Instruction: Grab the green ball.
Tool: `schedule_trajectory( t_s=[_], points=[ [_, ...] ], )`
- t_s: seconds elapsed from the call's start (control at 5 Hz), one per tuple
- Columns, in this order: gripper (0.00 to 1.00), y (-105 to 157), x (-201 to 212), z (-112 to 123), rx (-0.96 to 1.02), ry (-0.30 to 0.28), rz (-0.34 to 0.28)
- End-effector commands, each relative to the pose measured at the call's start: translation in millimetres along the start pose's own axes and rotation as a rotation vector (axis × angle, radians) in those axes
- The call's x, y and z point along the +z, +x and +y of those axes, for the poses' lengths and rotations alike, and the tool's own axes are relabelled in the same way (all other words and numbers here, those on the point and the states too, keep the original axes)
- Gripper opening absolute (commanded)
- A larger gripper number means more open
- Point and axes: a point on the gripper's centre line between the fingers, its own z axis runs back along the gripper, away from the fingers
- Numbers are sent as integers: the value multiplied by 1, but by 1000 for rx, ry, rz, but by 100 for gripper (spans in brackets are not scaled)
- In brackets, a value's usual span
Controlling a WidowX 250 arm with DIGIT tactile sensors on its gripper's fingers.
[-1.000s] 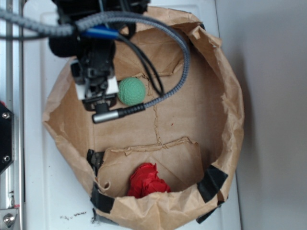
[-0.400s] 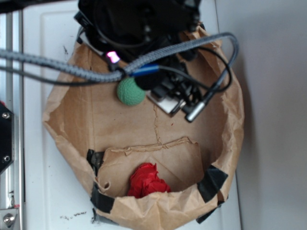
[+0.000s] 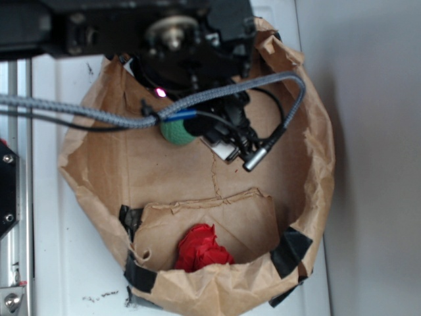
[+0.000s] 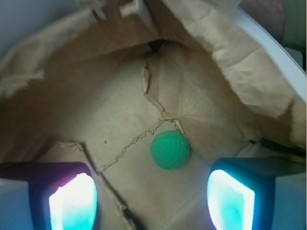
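Note:
The green ball (image 4: 170, 150) lies on the brown paper floor of the bag, dimpled and pale green. In the wrist view it sits just ahead of my gripper (image 4: 151, 201), a little right of centre. The jaws stand wide open, with one glowing fingertip (image 4: 73, 201) at the left and the other at the right; nothing is between them. In the exterior view the ball (image 3: 176, 131) shows only partly, its top hidden under the black arm (image 3: 191, 46) and the grey cable (image 3: 99, 112).
The crumpled paper bag (image 3: 319, 151) has raised walls all round, patched with black tape (image 3: 289, 250). A red wrinkly lump (image 3: 202, 249) lies by the bag's near wall. A metal rail (image 3: 13, 164) runs along the left side.
The arm swung from the ball's left side across to its right and now hangs over the ball, covering its top. The ball and the red lump have not moved.

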Motion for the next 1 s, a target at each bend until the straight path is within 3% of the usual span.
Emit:
schedule_trajectory(
  t_s=[0.0, 0.4, 0.6, 0.8],
  points=[
    [100, 10, -29, 20, 22, 11, -19],
    [100, 14, -44, 28, 46, 33, -9],
    [100, 14, -65, 31, 14, 36, 42],
    [100, 8, -78, 20, -20, 18, 82]
  ],
)
